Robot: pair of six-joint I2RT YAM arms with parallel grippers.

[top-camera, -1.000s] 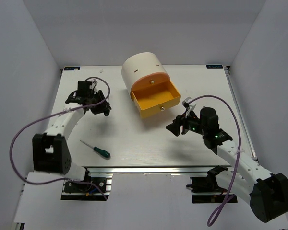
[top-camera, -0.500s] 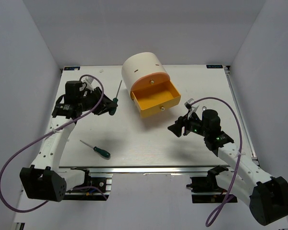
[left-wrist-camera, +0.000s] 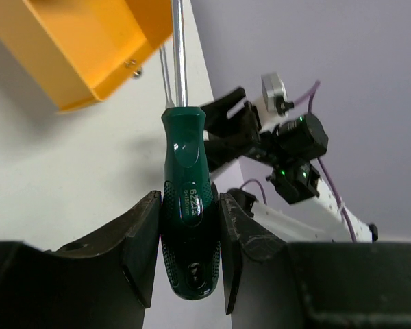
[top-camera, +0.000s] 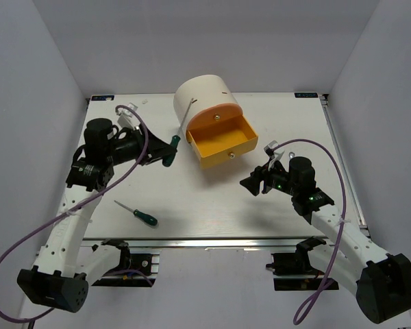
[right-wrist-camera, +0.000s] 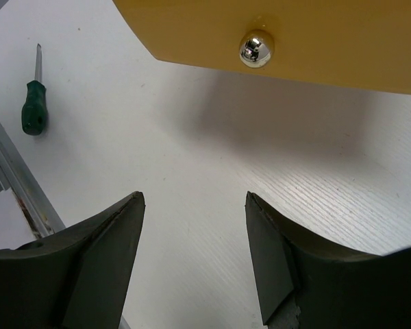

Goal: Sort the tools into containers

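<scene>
Clamping the butt of the large dark-green plastic-handled screwdriver, the left pincer stands narrow, its black fingers pressed on either side of the handle. From that grip the tool's long axis runs straight out ahead, steel shaft leading, and passes left of the pulled-out orange plastic drawer, which juts from the cream cylinder-shaped cabinet. The tip is over the cabinet's left side (the wrist view cuts it off). The drawer lies ahead and to the right of this pincer, near it. The right pincer gapes wide and empty, facing the drawer front. A small green-handled screwdriver lies on the white table, well apart from both, nearer the left arm.
</scene>
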